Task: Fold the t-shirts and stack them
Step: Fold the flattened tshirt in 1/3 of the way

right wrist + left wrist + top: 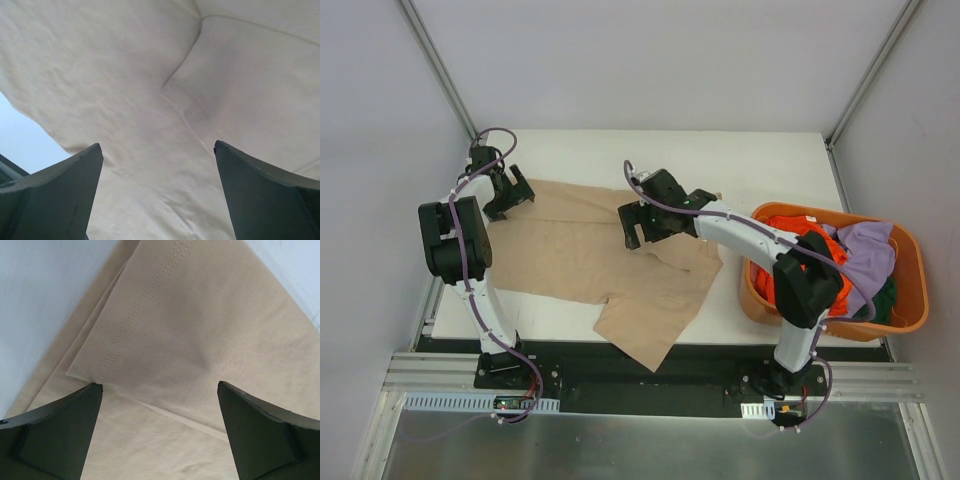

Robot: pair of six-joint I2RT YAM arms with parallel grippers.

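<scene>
A tan t-shirt (590,255) lies spread on the white table, one sleeve hanging over the near edge. My left gripper (510,195) is open just above the shirt's far left corner; the left wrist view shows a folded hem with double stitching (145,305) between its fingers (60,430). My right gripper (645,228) is open and empty above the shirt's middle; the right wrist view shows creased tan cloth (150,100) between its fingers (265,195). Orange (800,235), lavender (865,255) and dark green (885,298) t-shirts lie bunched in the basket.
An orange plastic basket (918,290) stands at the table's right edge, beside the right arm. White walls enclose the table on three sides. Bare table (760,170) shows behind the shirt.
</scene>
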